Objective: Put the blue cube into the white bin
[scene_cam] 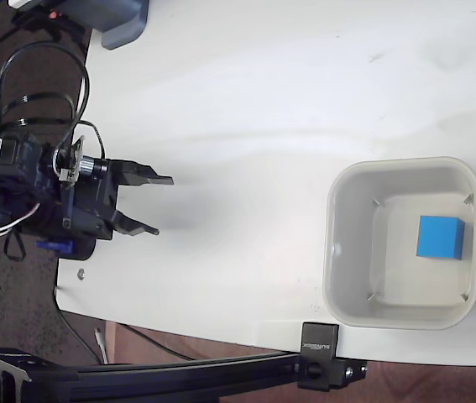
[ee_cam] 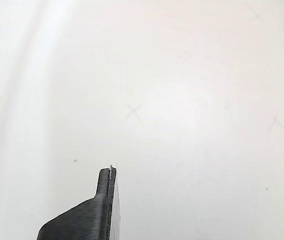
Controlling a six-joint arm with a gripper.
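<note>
In the fixed view the blue cube (scene_cam: 438,237) lies on the flat bottom of the white bin (scene_cam: 342,193), toward its right side. The bin stands at the right of the white table. My gripper (scene_cam: 162,206) hovers far to the left of it, near the table's left edge, open with nothing between its two black fingers. The wrist view shows only one black fingertip (ee_cam: 106,176) over bare white table; neither cube nor bin appears there.
A black clamp and rail (scene_cam: 320,363) runs along the table's lower edge just below the bin. A grey-blue device (scene_cam: 120,21) sits at the top left corner. Cables (scene_cam: 40,84) loop off the arm at left.
</note>
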